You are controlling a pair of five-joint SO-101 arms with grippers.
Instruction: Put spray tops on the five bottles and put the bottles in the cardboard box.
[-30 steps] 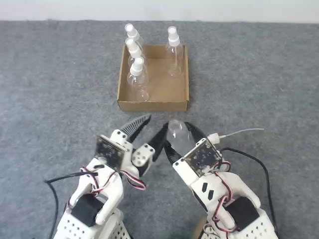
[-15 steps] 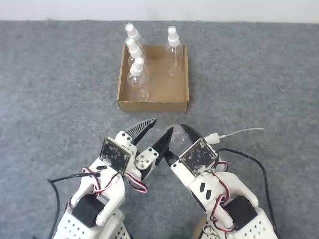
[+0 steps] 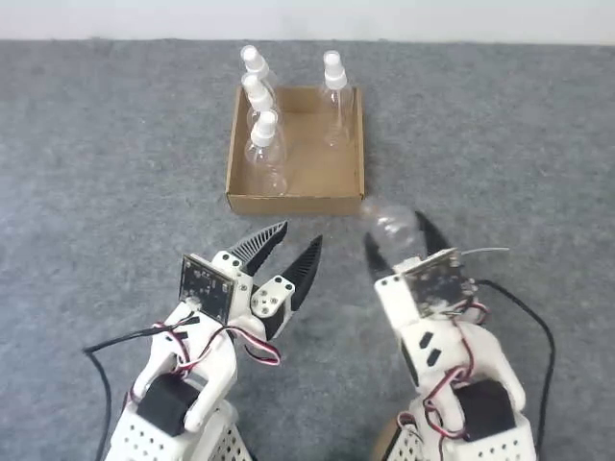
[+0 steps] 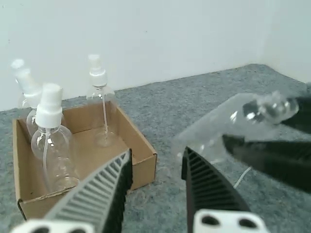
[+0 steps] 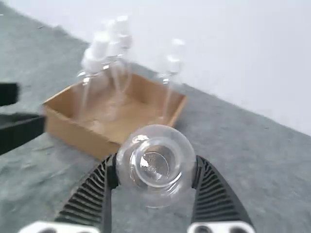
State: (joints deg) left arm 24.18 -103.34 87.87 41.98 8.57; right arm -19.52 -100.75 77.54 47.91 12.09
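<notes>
The right pincer (image 3: 396, 233) is clenched on a clear bottle (image 5: 155, 165), holding it above the table (image 3: 115, 144) just in front of the cardboard box (image 3: 293, 203), by its near right corner. The left pincer (image 3: 298, 240) hangs released alongside. In the box, toward the table's far edge, stand four capped bottles (image 3: 264, 154).

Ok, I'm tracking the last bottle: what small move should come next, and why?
Probably send the open, empty left gripper toward the loose spray top: the jaws of the right gripper hold the fifth bottle, which seems uncapped.
</notes>
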